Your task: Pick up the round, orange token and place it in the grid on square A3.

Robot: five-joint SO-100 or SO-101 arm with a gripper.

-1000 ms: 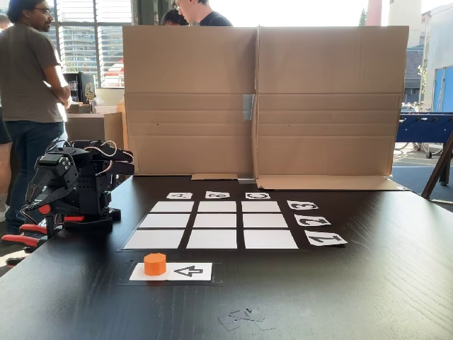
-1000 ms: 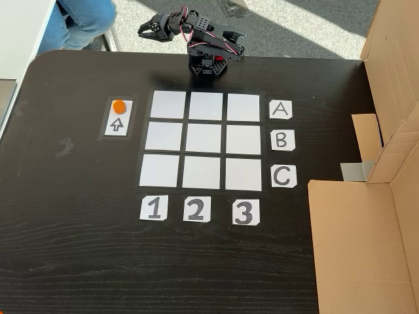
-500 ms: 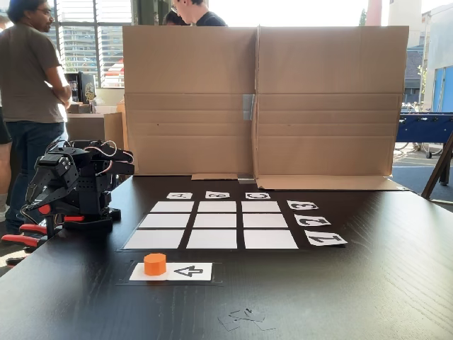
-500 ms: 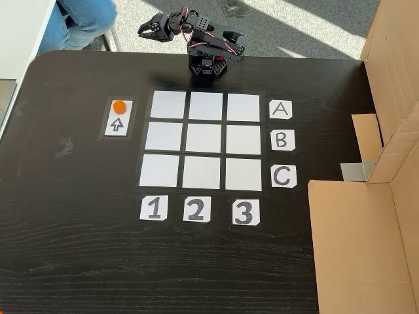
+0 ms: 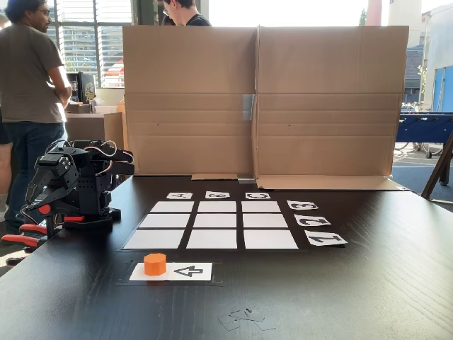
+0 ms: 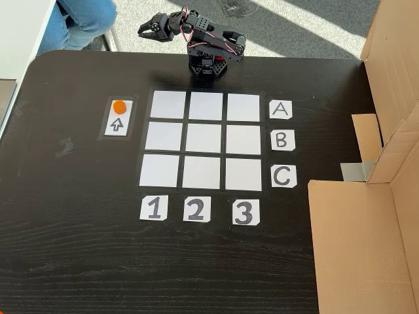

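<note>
A dark wooden table (image 6: 78,248) holds a three-by-three grid (image 6: 205,140) of white paper cells. In the fixed view from above, labels A, B, C run down its right side and 1, 2, 3 along its near edge. Square A3 (image 6: 243,108) is the top right cell there and lies bare.

The round, orange token (image 6: 118,106) sits flat on a white arrow card (image 6: 118,118), left of the grid and well apart from it. The token is stubby and nearly round, so it has no clear long axis; its flat top faces up. The card's arrow points at the token. In the low fixed view, the token (image 5: 155,264) stands on the left end of the card.

The black arm (image 6: 208,49) is folded at the table's far edge. Its gripper (image 6: 145,28) hangs past the edge with nothing in it; whether its jaws are parted is too small and dark to tell.

A cardboard screen (image 5: 262,99) stands behind the grid, hiding all but the head of a person (image 5: 180,10) behind it.
</note>
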